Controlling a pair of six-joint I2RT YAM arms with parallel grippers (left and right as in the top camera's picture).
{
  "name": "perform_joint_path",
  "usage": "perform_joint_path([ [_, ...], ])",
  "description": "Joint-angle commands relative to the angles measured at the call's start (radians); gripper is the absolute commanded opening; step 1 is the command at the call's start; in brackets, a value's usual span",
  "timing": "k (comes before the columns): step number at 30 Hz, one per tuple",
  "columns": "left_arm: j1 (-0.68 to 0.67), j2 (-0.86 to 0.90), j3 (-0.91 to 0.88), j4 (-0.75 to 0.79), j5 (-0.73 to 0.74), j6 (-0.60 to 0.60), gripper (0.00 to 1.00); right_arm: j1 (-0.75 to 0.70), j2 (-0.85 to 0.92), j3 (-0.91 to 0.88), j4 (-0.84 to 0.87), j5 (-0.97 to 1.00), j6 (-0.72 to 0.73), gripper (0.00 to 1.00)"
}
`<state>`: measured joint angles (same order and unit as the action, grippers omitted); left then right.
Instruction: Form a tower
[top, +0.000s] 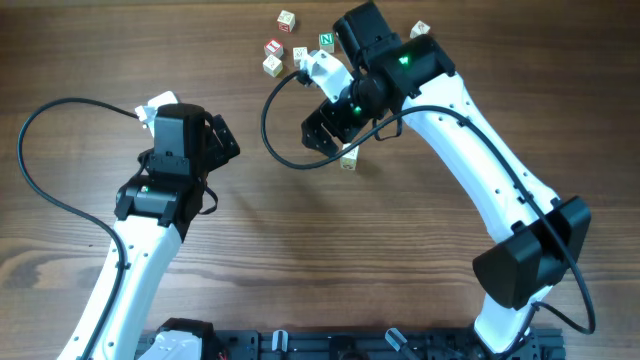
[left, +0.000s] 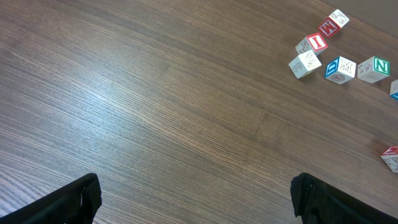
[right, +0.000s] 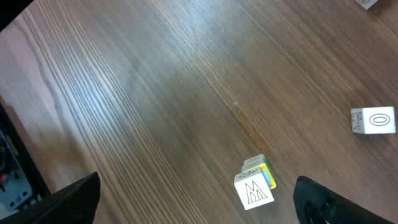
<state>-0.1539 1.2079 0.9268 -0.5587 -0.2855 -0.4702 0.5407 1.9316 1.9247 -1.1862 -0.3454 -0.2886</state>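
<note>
The tower (right: 255, 185) is a short stack of pale letter cubes. From above I see its top face with an outlined M and a yellow and blue edge beneath it. My right gripper (right: 196, 194) hangs open above it, and the stack sits nearer the right finger, touching neither. In the overhead view the tower (top: 348, 161) peeks out just below the right gripper (top: 330, 138). My left gripper (left: 196, 193) is open over bare wood, empty, well left of the tower in the overhead view (top: 218, 160).
Several loose letter cubes lie at the table's far edge: a red one (top: 273, 47), a green N cube (top: 326, 41) and another (top: 287, 19). An O cube (right: 373, 120) lies right of the tower. The left wrist view shows the cluster (left: 340, 68) at top right.
</note>
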Motion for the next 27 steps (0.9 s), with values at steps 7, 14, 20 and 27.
perform_joint_path([
  [7,0.007,-0.007,0.005,0.0,0.006,-0.013,1.0,0.002,0.014,-0.01,-0.007,0.142,-0.101,1.0],
  [14,0.007,-0.007,0.005,0.0,0.005,-0.013,1.0,0.002,0.054,-0.077,-0.025,0.15,-0.235,1.0],
  [20,0.007,-0.007,0.005,0.0,0.005,-0.013,1.0,-0.002,0.166,-0.081,0.011,0.195,-0.261,1.0],
  [27,0.007,-0.007,0.005,0.0,0.005,-0.013,1.0,-0.002,0.266,-0.081,0.018,0.201,-0.267,1.0],
])
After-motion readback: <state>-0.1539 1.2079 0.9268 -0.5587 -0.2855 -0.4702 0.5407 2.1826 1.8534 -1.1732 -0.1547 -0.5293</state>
